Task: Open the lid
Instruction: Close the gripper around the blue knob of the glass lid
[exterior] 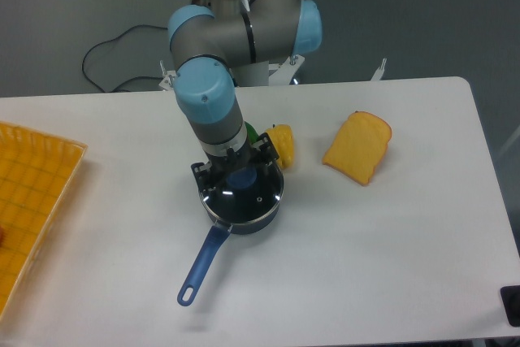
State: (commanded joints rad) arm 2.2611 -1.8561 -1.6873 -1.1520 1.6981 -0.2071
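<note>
A white table (390, 249) stands on a grey floor (422, 14); a black cable (122, 46) loops behind the table
</note>
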